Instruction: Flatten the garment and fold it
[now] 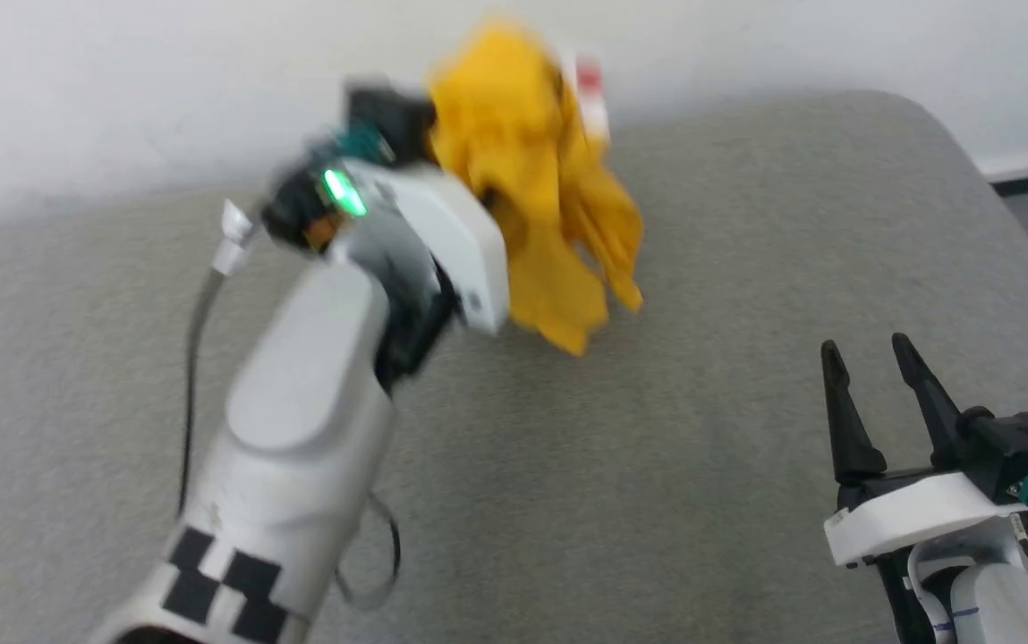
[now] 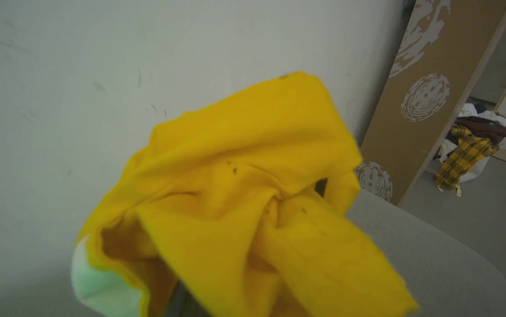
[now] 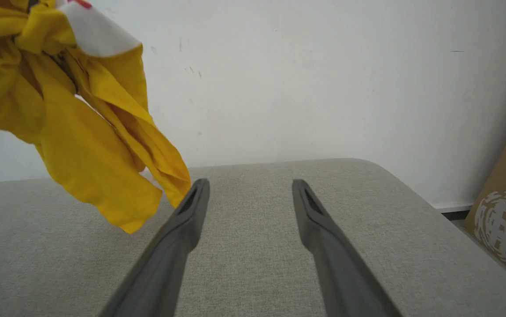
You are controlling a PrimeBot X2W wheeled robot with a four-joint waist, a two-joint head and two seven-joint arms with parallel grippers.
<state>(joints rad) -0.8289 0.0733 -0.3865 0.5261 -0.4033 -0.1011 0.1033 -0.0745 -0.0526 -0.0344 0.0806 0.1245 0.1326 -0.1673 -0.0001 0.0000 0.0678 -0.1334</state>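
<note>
The garment [image 1: 531, 179], a mustard-yellow T-shirt with a white and red patch at its top, hangs bunched in the air above the far part of the grey padded table [image 1: 657, 465]. My left gripper [image 1: 424, 134] is raised at the garment's upper left and shut on it, with the fingertips buried in cloth. In the left wrist view the crumpled garment [image 2: 244, 198] covers the fingers. My right gripper [image 1: 867, 344] stands open at the lower right, well above the table and apart from the cloth. In the right wrist view the garment [image 3: 81, 132] dangles left of the open right gripper [image 3: 250, 185].
A white wall [image 1: 120, 89] runs right behind the table's far edge. Off the table's right end, a brown printed board [image 2: 429, 88] leans on the wall. A pile of clothes [image 2: 468, 149] lies on the floor beyond it.
</note>
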